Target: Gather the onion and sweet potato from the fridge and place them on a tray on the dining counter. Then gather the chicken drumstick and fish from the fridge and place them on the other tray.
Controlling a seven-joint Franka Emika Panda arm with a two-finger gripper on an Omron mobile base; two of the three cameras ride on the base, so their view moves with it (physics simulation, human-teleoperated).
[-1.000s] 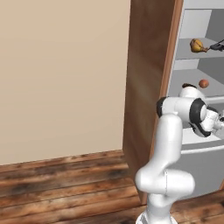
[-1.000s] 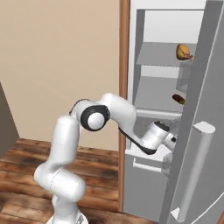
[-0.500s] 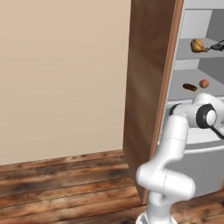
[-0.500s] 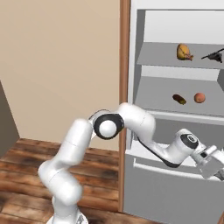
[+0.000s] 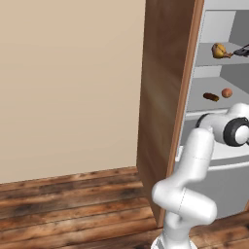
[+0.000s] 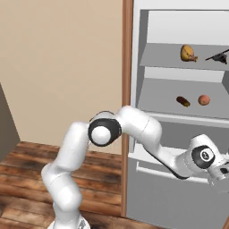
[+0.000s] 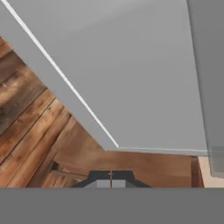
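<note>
Arm farther right than before, gripper (image 7: 111, 180) shut and empty; onion (image 6: 204, 99) beside sweet potato (image 6: 183, 101) on fridge (image 6: 179, 89) shelf.

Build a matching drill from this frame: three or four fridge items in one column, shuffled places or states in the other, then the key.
Things
1. small round orange-brown onion
2. dark brown elongated sweet potato
3. golden-brown chicken drumstick
4. gripper

Places or states
A. upper fridge shelf, next to a dark thin item
B. shut, holding nothing
C. lower shelf, the one nearer the fridge's wood-brown frame
D. lower shelf, the one farther from the frame

Pairs: 1-D, 2-C, 3-A, 4-B
</note>
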